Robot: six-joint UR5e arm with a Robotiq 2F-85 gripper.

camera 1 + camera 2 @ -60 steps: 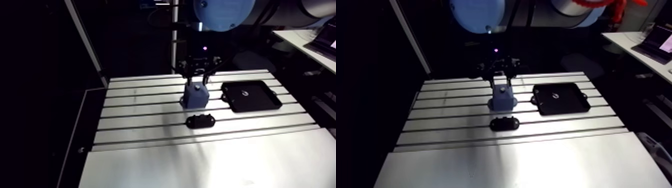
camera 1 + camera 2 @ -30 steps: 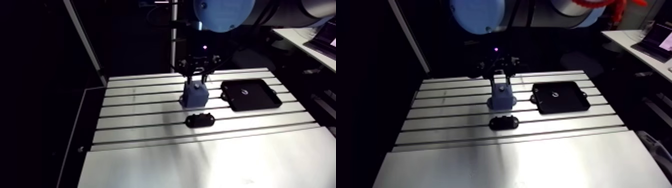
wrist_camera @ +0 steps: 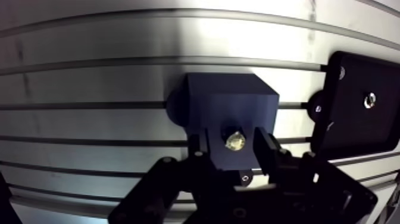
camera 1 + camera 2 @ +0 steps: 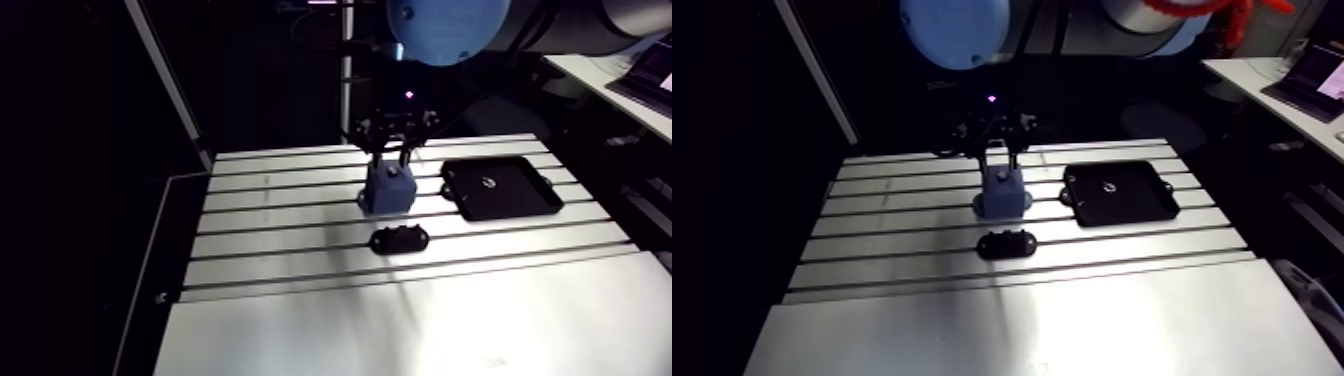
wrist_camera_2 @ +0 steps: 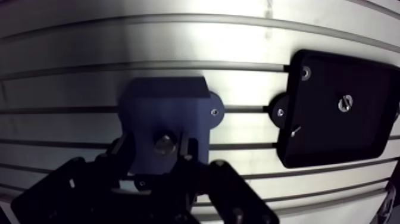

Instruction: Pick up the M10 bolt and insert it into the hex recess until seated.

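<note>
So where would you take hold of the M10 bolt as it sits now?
Grip the M10 bolt by its exposed top end, probably coming straight down. It stands upright in the blue block, so only that end is free. The gripper is open, one finger each side of it.
</note>
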